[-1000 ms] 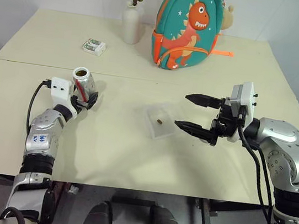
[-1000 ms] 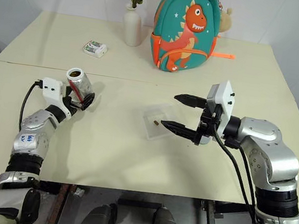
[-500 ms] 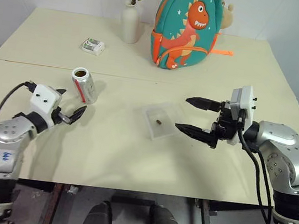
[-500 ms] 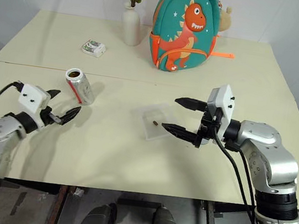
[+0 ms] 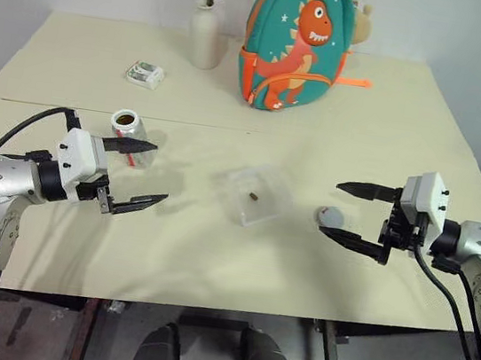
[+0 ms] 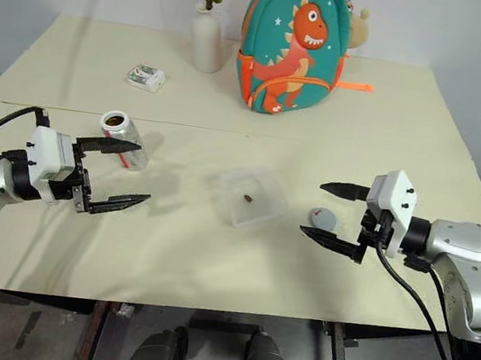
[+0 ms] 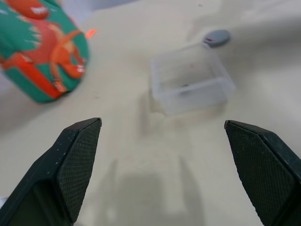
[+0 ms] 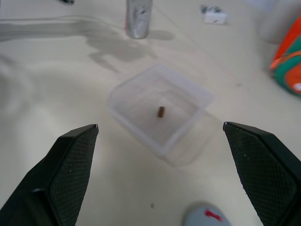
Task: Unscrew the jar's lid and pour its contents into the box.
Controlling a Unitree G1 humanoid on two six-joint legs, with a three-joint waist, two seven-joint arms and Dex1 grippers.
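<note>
Clear plastic, the box [image 6: 247,196] already holds the contents [image 6: 248,199], midway between the wide-open, empty left gripper [image 6: 114,175] and right gripper [image 6: 336,214]. The lid [image 6: 324,218] lies beside the right one, and the jar [image 6: 123,139], apparently empty, stands uncapped by the left; little seems left.

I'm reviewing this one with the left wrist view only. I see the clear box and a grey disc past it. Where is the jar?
Observer: The jar stands upright and uncapped on the table, beside the left gripper, which is open and empty.
Operator: Is that grey disc the lid?
Observer: Yes. The lid lies flat on the table between the box and the right gripper, which is also open and clear of it.
Operator: There's a dark speck in the box. What is it?
Observer: The right wrist view shows it well: a small brown piece resting on the box floor, so the contents are already in.
</note>
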